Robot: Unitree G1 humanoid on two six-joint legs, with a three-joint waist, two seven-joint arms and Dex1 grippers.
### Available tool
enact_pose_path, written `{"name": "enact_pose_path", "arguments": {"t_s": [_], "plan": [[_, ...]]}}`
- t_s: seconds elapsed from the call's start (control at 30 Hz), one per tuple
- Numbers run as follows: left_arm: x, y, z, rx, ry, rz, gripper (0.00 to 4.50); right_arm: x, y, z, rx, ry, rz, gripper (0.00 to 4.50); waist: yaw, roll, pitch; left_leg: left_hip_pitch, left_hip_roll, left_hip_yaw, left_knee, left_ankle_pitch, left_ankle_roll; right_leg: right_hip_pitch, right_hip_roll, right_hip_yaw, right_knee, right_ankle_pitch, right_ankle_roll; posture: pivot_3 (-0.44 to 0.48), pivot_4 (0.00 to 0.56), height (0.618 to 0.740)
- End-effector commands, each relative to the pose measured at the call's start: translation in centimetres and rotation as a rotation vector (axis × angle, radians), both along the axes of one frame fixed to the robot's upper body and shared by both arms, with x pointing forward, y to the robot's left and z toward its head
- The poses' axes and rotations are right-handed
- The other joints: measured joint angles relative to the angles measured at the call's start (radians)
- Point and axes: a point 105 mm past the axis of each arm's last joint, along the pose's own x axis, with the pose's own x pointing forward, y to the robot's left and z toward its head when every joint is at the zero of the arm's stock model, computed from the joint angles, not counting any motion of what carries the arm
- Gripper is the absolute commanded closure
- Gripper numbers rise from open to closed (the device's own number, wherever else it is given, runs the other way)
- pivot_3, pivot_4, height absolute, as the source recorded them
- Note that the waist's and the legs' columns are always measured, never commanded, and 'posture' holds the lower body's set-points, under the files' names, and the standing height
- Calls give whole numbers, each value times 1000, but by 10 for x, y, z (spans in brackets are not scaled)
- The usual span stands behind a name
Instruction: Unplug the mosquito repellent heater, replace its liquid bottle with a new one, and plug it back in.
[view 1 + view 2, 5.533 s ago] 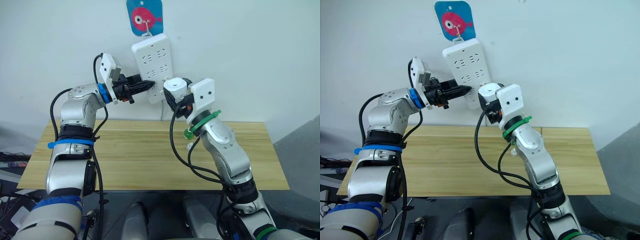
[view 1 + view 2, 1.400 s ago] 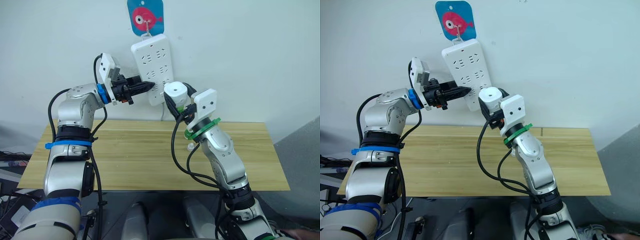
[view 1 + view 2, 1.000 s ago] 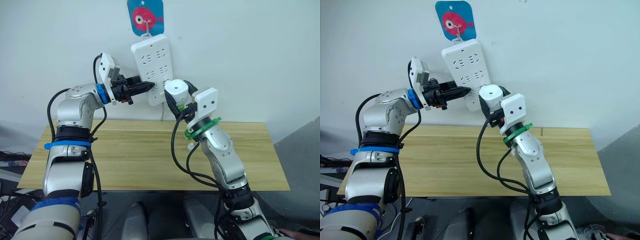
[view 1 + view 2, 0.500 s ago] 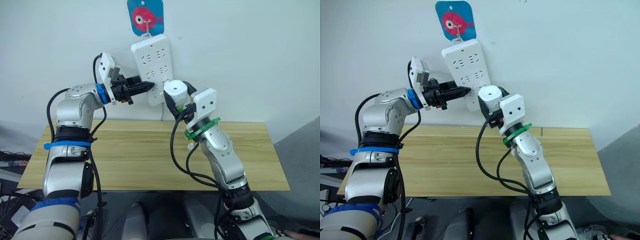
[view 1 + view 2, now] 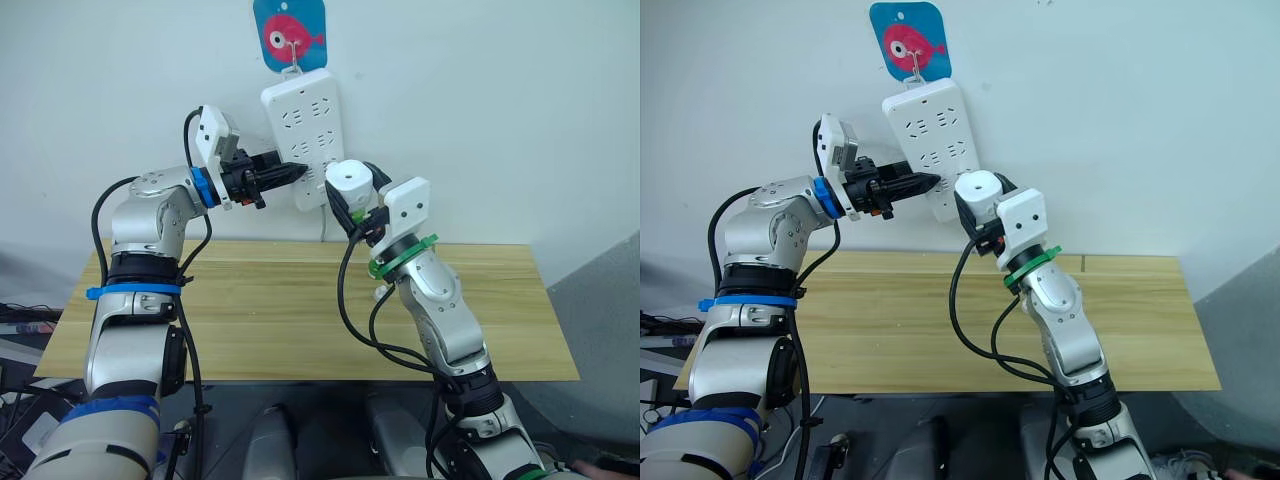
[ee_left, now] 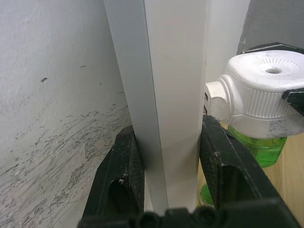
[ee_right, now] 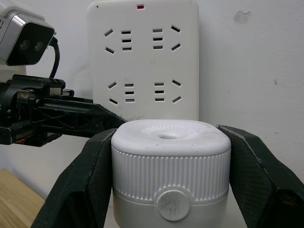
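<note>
Our right tool (image 7: 166, 190) is closed around the small rounded white plastic mosquito repellent heater (image 5: 351, 180), one black finger (image 7: 78, 183) pressed to each side, its vented face turned upward. We see it held in the air just beside the lower right edge of the long white multi-socket power strip (image 5: 304, 135), its plug end close against the strip's face; a green liquid bottle (image 6: 256, 149) hangs under it. Our left tool (image 6: 166, 166) clamps the strip's lower part from the opposite side, fingers on both of its faces. The strip hangs from a blue tag with a pink fish (image 5: 290, 32) on the white wall (image 5: 500, 110). Below, the light wooden tabletop (image 5: 280, 310) lies open, well apart from both tools.
</note>
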Motion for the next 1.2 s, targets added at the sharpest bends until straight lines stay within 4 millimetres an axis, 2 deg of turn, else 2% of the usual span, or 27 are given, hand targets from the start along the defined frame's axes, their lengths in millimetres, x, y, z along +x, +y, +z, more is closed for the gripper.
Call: {"name": "enact_pose_path", "arguments": {"t_s": [0.03, 0.47, 0.9, 1.2], "plan": [[-2, 4, 7, -22, -17, 3, 3151, -7, 12, 13, 9, -51, 41, 1511, 0, 0, 0, 0, 0, 0, 0, 0, 0, 0, 0, 0, 0, 0, 0, -163, 210, 704], [-2, 4, 7, -21, -16, 4, 3151, -9, 17, 9, -7, -42, 49, 1511, 0, 0, 0, 0, 0, 0, 0, 0, 0, 0, 0, 0, 0, 0, 0, -163, 212, 704], [-2, 5, 7, -20, -15, 6, 3151, 3, -3, 11, 5, -44, -86, 1511, 0, 0, 0, 0, 0, 0, 0, 0, 0, 0, 0, 0, 0, 0, 0, -160, 214, 704], [-3, 6, 6, -18, -15, 5, 3151, 5, -4, 11, 25, -41, -95, 1511, 1, 0, 0, 0, 0, 0, 0, 0, 0, 0, 0, 0, 0, 0, 0, -156, 210, 704]]}}
